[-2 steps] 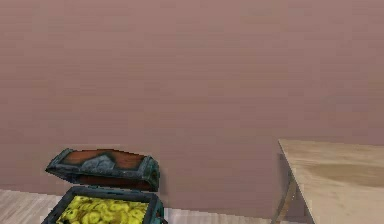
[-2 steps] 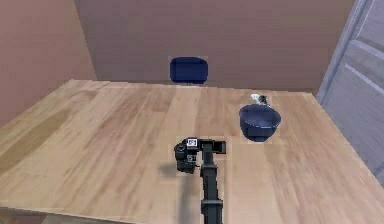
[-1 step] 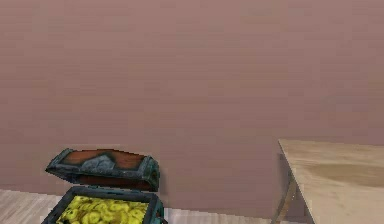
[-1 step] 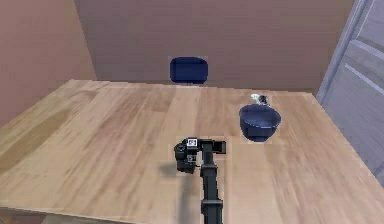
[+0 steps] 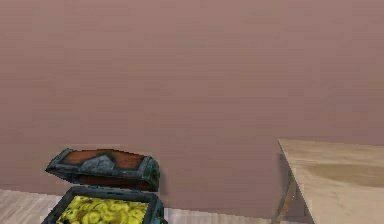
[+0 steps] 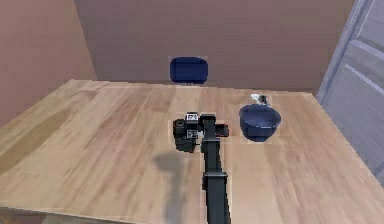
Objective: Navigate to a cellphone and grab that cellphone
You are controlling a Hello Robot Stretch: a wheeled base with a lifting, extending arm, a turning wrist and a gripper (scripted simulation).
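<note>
The gripper [image 6: 183, 135] hangs over the middle of the wooden counter [image 6: 90, 130]. I cannot tell whether it holds anything, and the cellphone cannot be told apart from the dark shapes at its end. A blue bowl [image 6: 260, 123] stands near it, toward the counter's far right corner. A blue chair [image 6: 188, 69] stands at the far edge. An open chest [image 5: 100, 195] of gold sits on the floor by the wall.
</note>
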